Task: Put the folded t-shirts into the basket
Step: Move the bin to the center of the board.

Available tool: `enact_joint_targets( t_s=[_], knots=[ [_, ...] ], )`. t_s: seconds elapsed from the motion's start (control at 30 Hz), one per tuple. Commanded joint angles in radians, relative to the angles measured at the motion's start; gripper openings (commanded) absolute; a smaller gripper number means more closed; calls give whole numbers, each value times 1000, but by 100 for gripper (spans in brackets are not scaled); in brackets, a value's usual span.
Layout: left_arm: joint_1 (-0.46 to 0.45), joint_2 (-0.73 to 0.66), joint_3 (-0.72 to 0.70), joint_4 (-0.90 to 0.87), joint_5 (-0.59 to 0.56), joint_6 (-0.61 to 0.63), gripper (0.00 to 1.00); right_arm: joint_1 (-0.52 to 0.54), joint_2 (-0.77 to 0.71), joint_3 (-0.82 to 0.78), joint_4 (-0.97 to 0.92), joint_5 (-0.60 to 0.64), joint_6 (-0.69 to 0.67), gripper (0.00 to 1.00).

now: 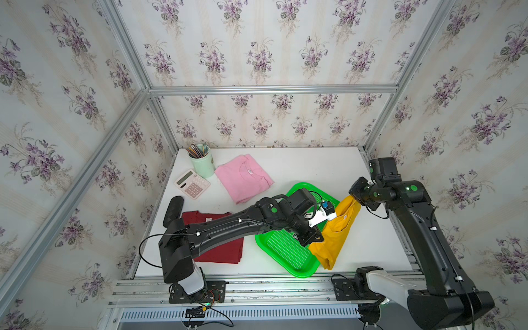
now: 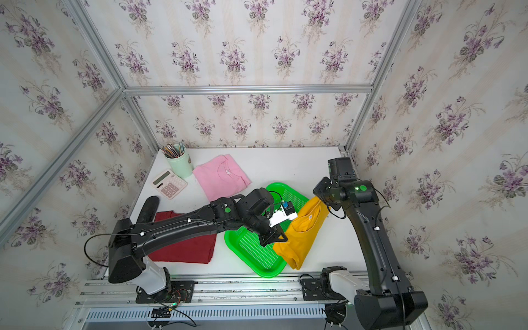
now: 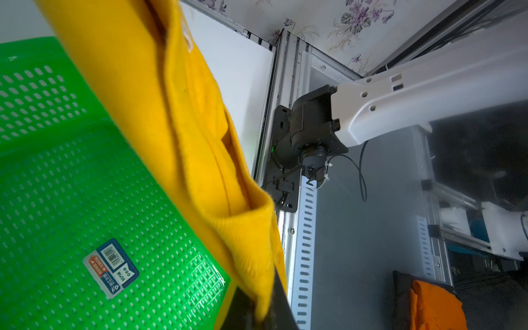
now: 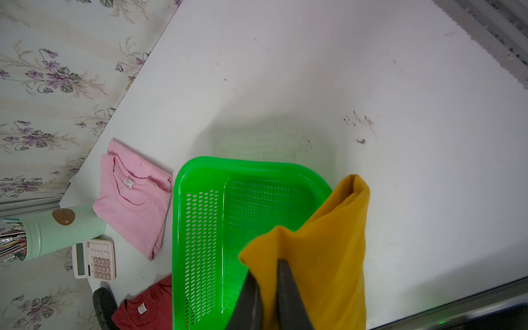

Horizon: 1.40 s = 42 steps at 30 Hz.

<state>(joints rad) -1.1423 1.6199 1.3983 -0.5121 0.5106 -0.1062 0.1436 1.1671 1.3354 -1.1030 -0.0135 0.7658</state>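
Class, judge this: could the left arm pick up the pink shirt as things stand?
Probably not yet: the left gripper is shut on the yellow shirt. The pink shirt lies uncovered on the table, so the way itself looks free.

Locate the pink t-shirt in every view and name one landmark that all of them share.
In a top view: the pink t-shirt lies flat beside the pencil cup.
In a top view: same spot, between the cup and the green basket.
Left wrist: not in it.
Right wrist: it lies between the cup and the basket's rim.
Shared landmark: the green basket, visible in all four.
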Motion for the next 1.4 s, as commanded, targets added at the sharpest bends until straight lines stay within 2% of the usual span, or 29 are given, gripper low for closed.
enact_joint_targets(
  t_s=[0.0,0.2,0.3,0.33,0.43,0.57,0.8,1.03,1.2,1.33,1.37],
  knots=[
    [5,-64,-65,106,27,-80,0,33,34,46,-1,8,5,0],
    [12,-169,-94,187,42,-169,0,92,124,207,-59,34,10,0],
    [13,-212,-117,217,-48,-277,0,112,148,227,-30,-11,20,0],
    [14,-238,-139,239,-80,-308,0,124,159,223,-13,-34,24,0],
    [52,-267,-220,284,-63,-353,0,173,217,213,19,-73,45,0],
    [132,-267,-288,236,-43,-404,0,225,265,147,97,-62,105,0],
    [235,-171,-382,215,58,-448,0,234,317,-20,224,-23,170,0],
    [300,-12,-383,154,105,-387,0,260,428,-98,333,7,225,0],
    [314,56,-335,38,32,-292,0,267,533,-93,373,-6,237,0],
    [314,77,-288,-52,-79,-222,0,270,571,-95,428,-16,259,0],
    [314,77,-278,-67,-112,-210,0,270,573,-93,440,-20,261,4]
  ],
)
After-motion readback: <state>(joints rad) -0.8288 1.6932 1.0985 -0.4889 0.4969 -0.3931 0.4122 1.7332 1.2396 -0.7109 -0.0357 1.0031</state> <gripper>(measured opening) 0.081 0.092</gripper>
